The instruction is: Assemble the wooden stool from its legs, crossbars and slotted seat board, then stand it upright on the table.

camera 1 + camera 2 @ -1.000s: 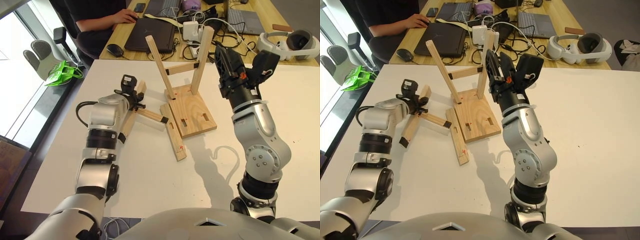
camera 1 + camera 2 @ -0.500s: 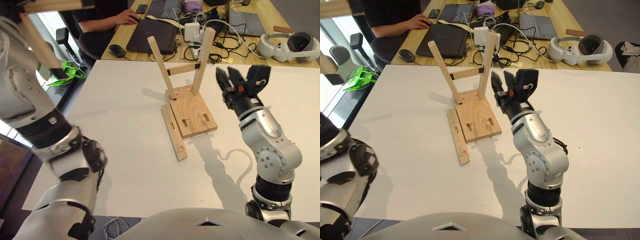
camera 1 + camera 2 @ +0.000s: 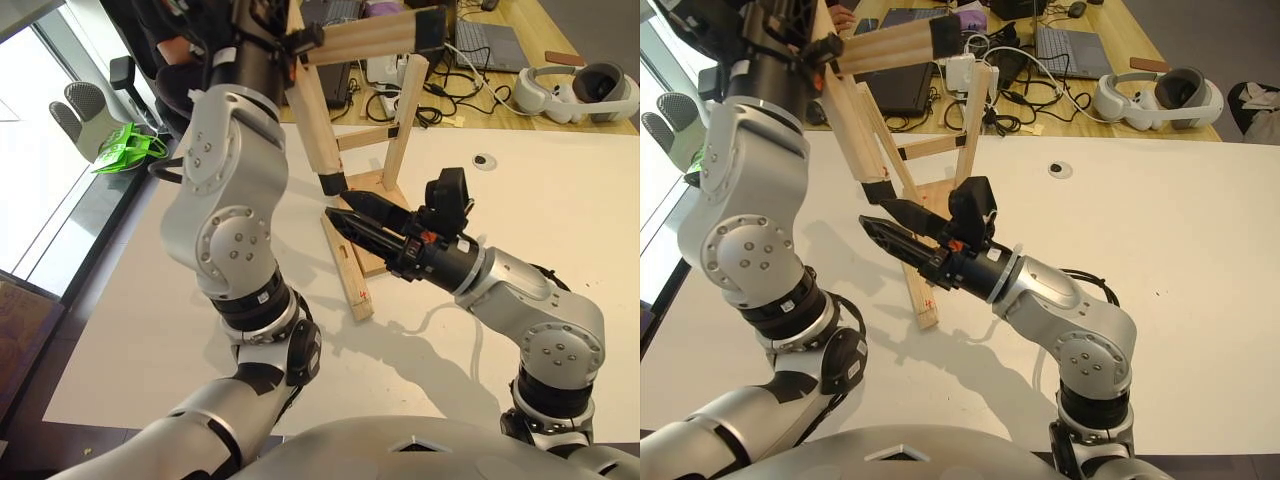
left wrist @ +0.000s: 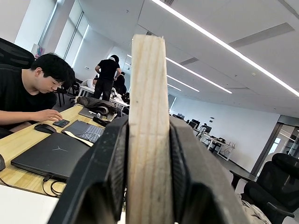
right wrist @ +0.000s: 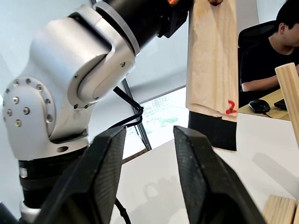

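Note:
My left gripper (image 3: 268,35) is raised high and shut on a leg with a crossbar. The crossbar points right. The leg (image 3: 312,120) slants down, its black end (image 5: 212,128) hanging near the seat board (image 3: 365,183). On the board a leg (image 3: 405,115) stands upright, joined by a crossbar (image 3: 362,137) to a second leg partly hidden behind the held one. A loose leg (image 3: 350,285) lies along the board's left edge. My right gripper (image 3: 342,215) hovers well above the board, pointing left, open, its fingers (image 5: 107,172) just below the black end.
A desk behind the white table holds laptops, cables and a headset (image 3: 585,90). A person sits at the desk's left end. A round grommet (image 3: 484,160) is set in the table at the right. A green bag (image 3: 125,145) is off the table's left edge.
My left arm lifted the leg with its crossbar from the table at the left to above the seat board. My right arm dropped and turned left over the board, still open.

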{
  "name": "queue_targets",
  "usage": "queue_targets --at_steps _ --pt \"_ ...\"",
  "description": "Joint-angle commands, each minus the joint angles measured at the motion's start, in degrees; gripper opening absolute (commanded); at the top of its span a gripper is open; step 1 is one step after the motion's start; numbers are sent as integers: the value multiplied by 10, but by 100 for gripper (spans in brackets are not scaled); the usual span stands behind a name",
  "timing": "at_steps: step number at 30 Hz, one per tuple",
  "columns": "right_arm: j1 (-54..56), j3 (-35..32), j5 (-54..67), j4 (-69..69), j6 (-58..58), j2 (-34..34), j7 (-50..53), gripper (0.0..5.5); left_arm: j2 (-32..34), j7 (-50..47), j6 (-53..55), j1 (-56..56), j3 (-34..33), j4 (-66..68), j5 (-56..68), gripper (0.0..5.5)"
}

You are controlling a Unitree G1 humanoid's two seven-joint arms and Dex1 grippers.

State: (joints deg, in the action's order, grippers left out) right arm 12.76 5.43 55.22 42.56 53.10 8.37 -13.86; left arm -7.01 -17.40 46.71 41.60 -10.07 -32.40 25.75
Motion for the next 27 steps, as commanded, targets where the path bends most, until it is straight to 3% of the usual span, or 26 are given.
queue_targets --at_steps 1,6,10,16,27 --pt "16 -1 25 -6 -4 -1 9 187 -62 -20 -8 -17 20 3 19 102" --pt "22 6 35 -16 -4 4 14 187 -52 -33 -20 -6 31 8 40 102" --pt "31 34 -59 -50 -13 21 50 187 -46 -45 -21 -4 39 -1 51 102" --pt "43 23 -173 -108 -53 31 90 187 -24 -56 5 -39 38 -34 68 102" --pt "45 7 -257 -138 -88 14 106 187 -2 -52 69 -86 31 -72 97 102"
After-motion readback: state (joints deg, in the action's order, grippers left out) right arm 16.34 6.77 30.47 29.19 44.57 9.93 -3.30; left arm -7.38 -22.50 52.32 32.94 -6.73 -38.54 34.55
